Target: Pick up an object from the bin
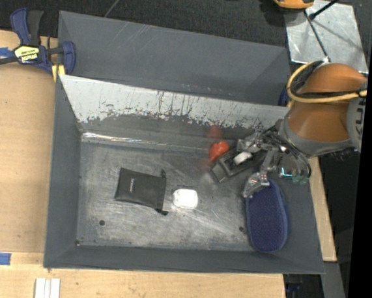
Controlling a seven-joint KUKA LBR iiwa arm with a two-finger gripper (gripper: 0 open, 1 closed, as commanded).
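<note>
1. The gripper [259, 173] hangs low at the right end of the grey metal bin [64, 186], near its back wall; whether it is spread or closed cannot be told.
2. A blue oval case [268, 217] lies just in front of the gripper, its near tip at the gripper's metalwork.
3. A dark block with a white patch [229, 166] sits just to the gripper's left, an orange-red piece [219, 148] behind it.
4. Well to the left lie a white lump [185, 199] and a black pouch [141, 188].
</note>
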